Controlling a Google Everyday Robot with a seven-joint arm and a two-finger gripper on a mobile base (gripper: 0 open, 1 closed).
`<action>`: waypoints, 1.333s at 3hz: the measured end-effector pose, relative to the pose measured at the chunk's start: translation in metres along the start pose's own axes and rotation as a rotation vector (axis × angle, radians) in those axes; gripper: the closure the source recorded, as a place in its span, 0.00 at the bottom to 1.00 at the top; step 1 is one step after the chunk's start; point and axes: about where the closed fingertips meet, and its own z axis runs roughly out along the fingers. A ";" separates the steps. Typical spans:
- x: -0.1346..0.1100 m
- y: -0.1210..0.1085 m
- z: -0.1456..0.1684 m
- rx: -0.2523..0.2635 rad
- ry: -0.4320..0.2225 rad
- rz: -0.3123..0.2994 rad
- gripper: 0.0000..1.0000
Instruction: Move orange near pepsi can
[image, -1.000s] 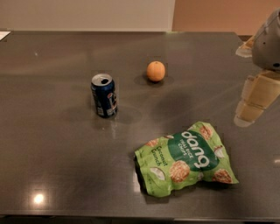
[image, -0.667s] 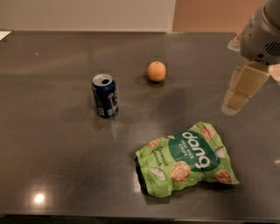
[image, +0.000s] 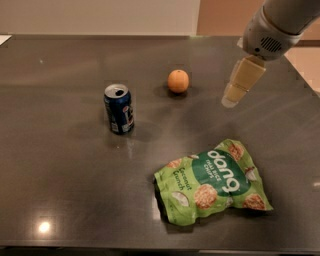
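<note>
The orange sits on the dark table, a little behind and to the right of the pepsi can, which stands upright with its silver top open. A gap of about one can height lies between them. My gripper hangs above the table to the right of the orange, apart from it, its pale fingers pointing down and left. It holds nothing that I can see.
A green snack bag lies flat at the front right of the table. The table's right edge runs close behind my arm. A wall stands beyond the far edge.
My gripper has moved left, from the table's right edge toward the orange. The orange, can and bag have not moved.
</note>
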 end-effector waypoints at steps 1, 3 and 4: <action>-0.018 -0.024 0.028 0.004 -0.027 0.031 0.00; -0.047 -0.046 0.092 -0.037 -0.064 0.107 0.00; -0.058 -0.050 0.118 -0.057 -0.078 0.133 0.00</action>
